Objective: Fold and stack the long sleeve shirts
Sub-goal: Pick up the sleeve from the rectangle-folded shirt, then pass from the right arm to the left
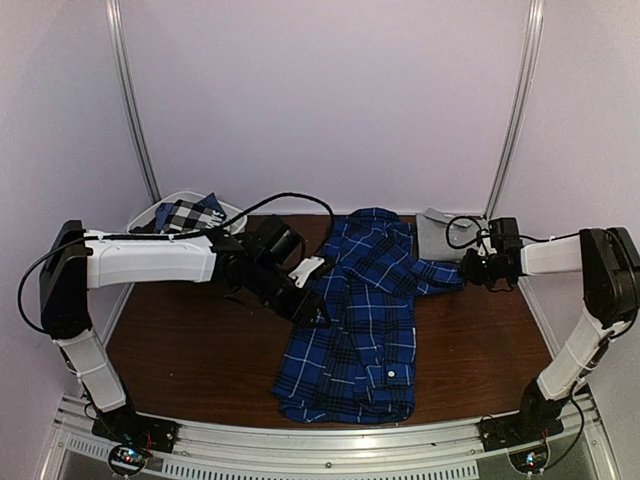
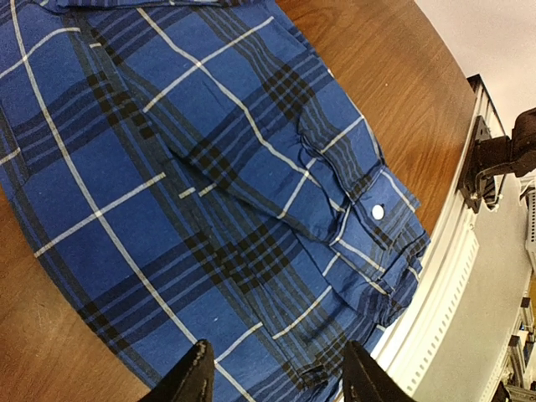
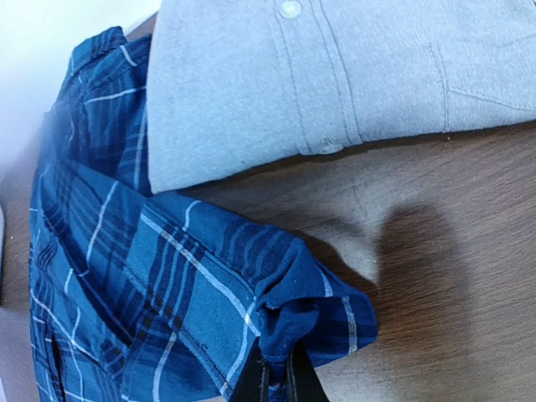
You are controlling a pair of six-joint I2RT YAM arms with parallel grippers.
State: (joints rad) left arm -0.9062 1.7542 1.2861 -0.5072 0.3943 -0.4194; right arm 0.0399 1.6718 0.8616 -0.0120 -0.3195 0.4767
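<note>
Top external view, stock of shirts and state of work.

1. Blue plaid shirt (image 1: 355,320): lies lengthwise in the middle of the desk (image 1: 200,350), collar end far, hem near the front edge. One sleeve is laid across the body, its buttoned cuff (image 2: 377,213) near the hem. The outline is uneven and the far right portion sticks out sideways. Judged part-folded, the item in hand.
2. Grey shirt (image 1: 437,235): far right of the desk, flat and compact, its edge lying over a little of the plaid in the right wrist view. Judged already folded, likely the base of the stack.
3. Check shirt (image 1: 185,215): bundled in the white basket (image 1: 150,213) at far left, on the desk. Judged not yet begun.
4. Right tool (image 3: 276,377): fingers together, clamped on a bunched fold of the plaid shirt's right-hand portion, just beside the grey shirt.
5. Left tool (image 2: 276,377): fingers apart, holding nothing, above the plaid shirt's left side.

Outstanding, by estimate: finish folding the plaid, set it on the grey, then fetch, fold and stack the check.
</note>
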